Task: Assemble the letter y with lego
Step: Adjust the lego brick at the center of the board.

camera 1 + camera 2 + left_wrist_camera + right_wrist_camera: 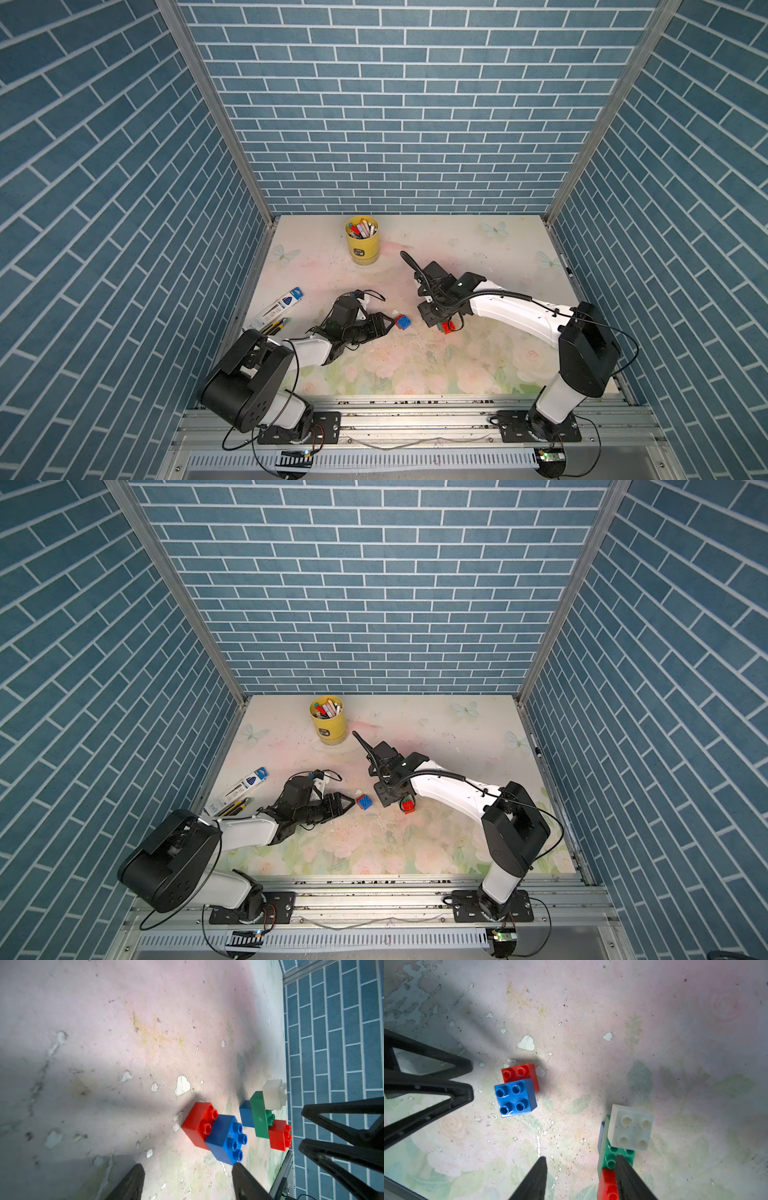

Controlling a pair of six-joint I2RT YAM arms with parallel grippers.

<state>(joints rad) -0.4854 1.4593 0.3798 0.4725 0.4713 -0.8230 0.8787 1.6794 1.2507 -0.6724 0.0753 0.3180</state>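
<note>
**Table** [478, 249]: floral print, scuffed and flaked. Both arms reach in toward the middle. A yellow cup [361, 245] of markers stands at the far side and a pen box [276, 309] lies by the left edge. Both are well apart from the work.

**The letter y:** not yet joined. The lego lies as two pieces near each other between the grippers, with bare table between them.

- Four-brick piece [264, 1118]: a green bar [607, 1159] with a white brick [631, 1127] on one end and a red brick [279, 1135] on the other. A blue brick [246, 1113] sits under the bar, mostly hidden.
- Two-brick piece [402, 322]: an upper blue brick [515, 1097] set offset on a lower red brick [519, 1072], leaving two red studs showing.

**Right gripper** [581, 1157]: jaws partly apart, with bare table and part of the four-brick piece showing between them. In its wrist view one finger crosses in front of the green bar and the red end. I cannot tell whether it touches them.

**Left gripper** [187, 1165]: jaws partly apart and empty. The two-brick piece lies just ahead of one fingertip.

**Handling (judgement):**
- The bricks look like hard, glossy, light plastic. They should be rigid under the jaws but will likely skid on the table if nudged.
- Grip across opposite flat side walls, not over studs or corners.
- The offset joint rests on few studs, so levering may pop it. It is safer to hold the lower brick.
- Joining needs a straight push down while the other piece is pinned.
</note>
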